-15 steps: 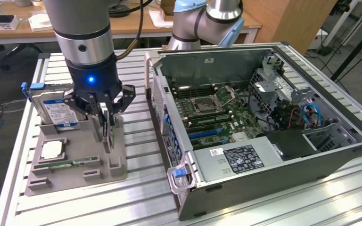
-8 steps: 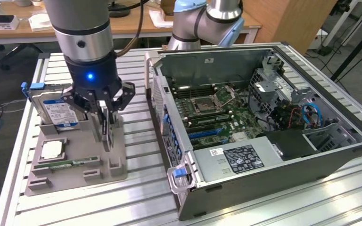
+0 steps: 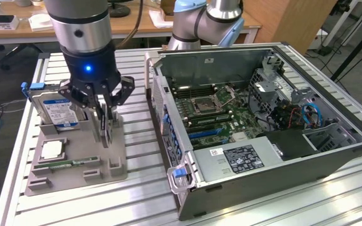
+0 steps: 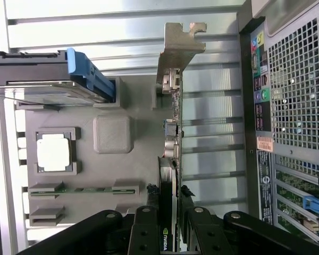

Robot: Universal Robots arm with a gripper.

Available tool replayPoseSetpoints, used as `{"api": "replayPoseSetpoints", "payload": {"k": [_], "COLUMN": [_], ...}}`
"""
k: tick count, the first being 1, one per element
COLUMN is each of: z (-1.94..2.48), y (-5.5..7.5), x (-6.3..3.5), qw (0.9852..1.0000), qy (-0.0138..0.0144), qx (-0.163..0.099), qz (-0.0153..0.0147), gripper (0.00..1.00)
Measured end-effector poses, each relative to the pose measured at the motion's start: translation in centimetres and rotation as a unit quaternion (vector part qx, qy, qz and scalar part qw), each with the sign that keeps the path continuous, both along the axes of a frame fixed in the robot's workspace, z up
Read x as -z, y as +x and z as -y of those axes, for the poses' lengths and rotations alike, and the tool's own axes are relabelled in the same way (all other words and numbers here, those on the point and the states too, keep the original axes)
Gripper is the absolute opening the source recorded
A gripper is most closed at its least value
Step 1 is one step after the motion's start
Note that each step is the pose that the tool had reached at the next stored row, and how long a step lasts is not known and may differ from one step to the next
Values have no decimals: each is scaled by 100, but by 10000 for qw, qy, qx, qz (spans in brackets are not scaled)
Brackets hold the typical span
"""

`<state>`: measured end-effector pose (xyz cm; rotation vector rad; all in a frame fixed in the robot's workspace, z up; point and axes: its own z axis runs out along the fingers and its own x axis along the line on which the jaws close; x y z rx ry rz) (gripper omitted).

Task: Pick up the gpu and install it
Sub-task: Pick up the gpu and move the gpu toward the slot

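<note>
The gpu (image 3: pixel 109 128) hangs on edge above the grey parts holder (image 3: pixel 117 165), a thin green card with a silver end bracket (image 4: pixel 178 47). My gripper (image 3: pixel 105 121) hangs straight down over it, one finger on each face of the card. In the wrist view the black fingers (image 4: pixel 150 197) press against the card's cooler end, and the gpu (image 4: pixel 173 109) runs away from my gripper (image 4: pixel 169 201) toward the bracket. Its lower edge no longer rests in the holder (image 4: pixel 112 133). The open computer case (image 3: pixel 332 155) lies on the exterior view's right, motherboard (image 3: pixel 216 113) exposed.
The holder carries a hard drive (image 3: pixel 58 110) with a blue rail, a processor (image 3: pixel 52 149) and a memory stick (image 3: pixel 68 164). The case's rear panel (image 4: pixel 287 95) lies close beside the holder. All of it sits on a slatted aluminium table (image 3: pixel 143 202). The arm's base (image 3: pixel 200 23) is behind the case.
</note>
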<state>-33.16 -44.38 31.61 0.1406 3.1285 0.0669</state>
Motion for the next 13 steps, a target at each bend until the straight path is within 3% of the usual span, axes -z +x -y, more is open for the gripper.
{"api": "replayPoseSetpoints", "payload": {"k": [13], "z": [0], "y": [0], "x": [-248], "qw": [10000], "qy": [0], "qx": [0], "qz": [-39], "gripper": [26]}}
